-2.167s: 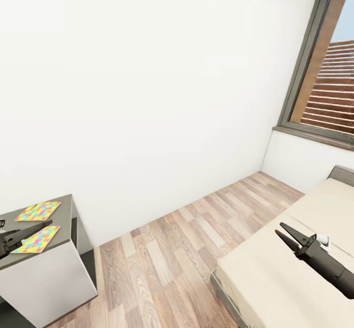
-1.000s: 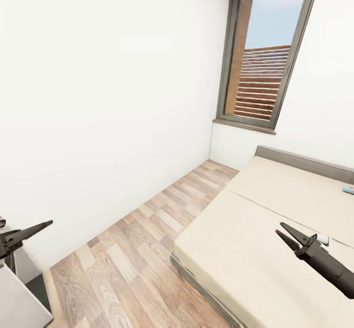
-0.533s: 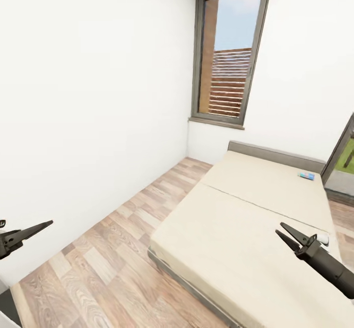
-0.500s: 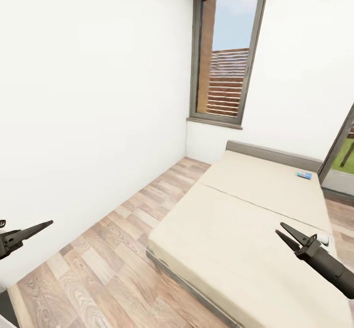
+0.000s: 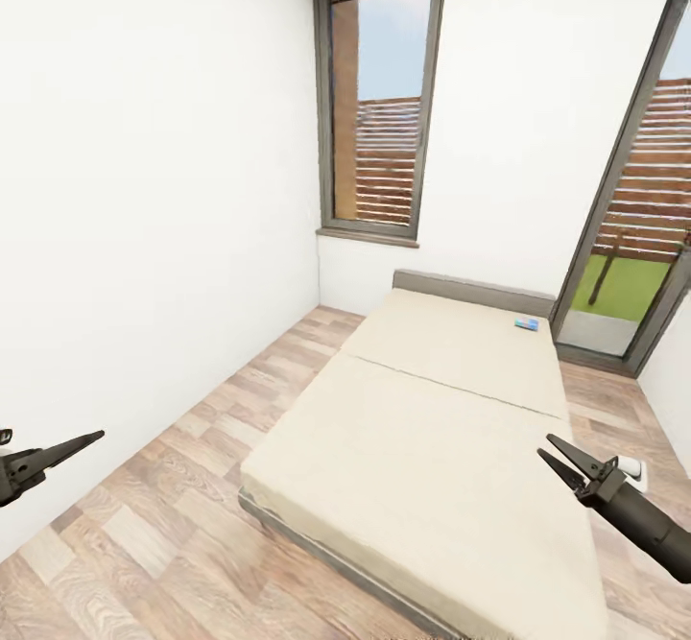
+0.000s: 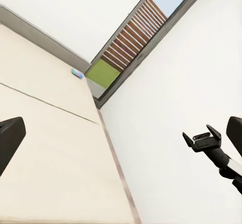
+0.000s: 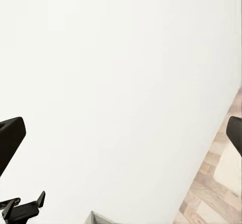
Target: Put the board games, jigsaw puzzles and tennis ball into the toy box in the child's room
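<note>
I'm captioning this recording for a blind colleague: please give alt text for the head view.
A low cream bed fills the middle of a narrow white room, a small blue board game lying near its headboard. Both open, empty grippers, left and right, frame the view above a wood floor, with a tall window behind.

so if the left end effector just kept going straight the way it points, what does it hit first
Probably the bed: the left end effector looks across its cream mattress toward the white wall. Depth is unclear, so it might pass above the mattress.

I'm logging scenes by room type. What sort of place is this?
Probably a bedroom: a low wide bed with a cream mattress, wood-plank floor, a tall window, and a small blue board game near the headboard.
</note>
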`<state>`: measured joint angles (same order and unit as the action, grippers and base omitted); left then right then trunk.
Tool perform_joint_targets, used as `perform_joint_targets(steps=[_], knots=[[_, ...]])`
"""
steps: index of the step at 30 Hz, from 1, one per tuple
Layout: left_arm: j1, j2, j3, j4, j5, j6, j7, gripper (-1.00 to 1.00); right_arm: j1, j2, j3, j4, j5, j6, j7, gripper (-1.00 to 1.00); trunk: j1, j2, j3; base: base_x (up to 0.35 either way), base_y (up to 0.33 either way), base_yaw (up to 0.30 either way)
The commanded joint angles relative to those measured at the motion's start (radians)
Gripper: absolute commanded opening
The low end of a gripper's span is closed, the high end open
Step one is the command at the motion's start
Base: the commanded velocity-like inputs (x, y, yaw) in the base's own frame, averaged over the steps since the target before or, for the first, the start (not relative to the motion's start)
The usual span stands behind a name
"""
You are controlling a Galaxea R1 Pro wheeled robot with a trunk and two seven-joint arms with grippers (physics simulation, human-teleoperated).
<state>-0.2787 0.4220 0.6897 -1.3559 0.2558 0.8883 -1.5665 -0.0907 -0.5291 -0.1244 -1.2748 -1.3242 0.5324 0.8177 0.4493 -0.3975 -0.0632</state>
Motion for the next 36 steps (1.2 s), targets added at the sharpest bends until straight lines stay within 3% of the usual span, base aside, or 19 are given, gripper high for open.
perform_joint_targets(steps=[1, 28, 36], knots=[[-0.001, 0.000, 0.000, 0.000, -0.001, 0.011, -0.004, 1.00, -0.001, 0.000, 0.000, 0.000, -0.007, 0.007, 0.000, 1.00, 0.001, -0.002, -0.002, -0.002, -0.124, -0.279], [-0.001, -0.002, -0.004, 0.000, -0.004, 0.010, -0.004, 1.00, -0.001, 0.000, -0.001, 0.008, -0.007, 0.004, -0.001, 1.00, 0.001, -0.002, -0.002, 0.002, -0.141, -0.278], [-0.001, -0.002, -0.004, 0.000, -0.007, 0.011, -0.004, 1.00, -0.001, 0.000, 0.001, 0.007, -0.005, 0.001, -0.004, 1.00, 0.001, -0.002, -0.002, 0.096, -0.272, -0.089]])
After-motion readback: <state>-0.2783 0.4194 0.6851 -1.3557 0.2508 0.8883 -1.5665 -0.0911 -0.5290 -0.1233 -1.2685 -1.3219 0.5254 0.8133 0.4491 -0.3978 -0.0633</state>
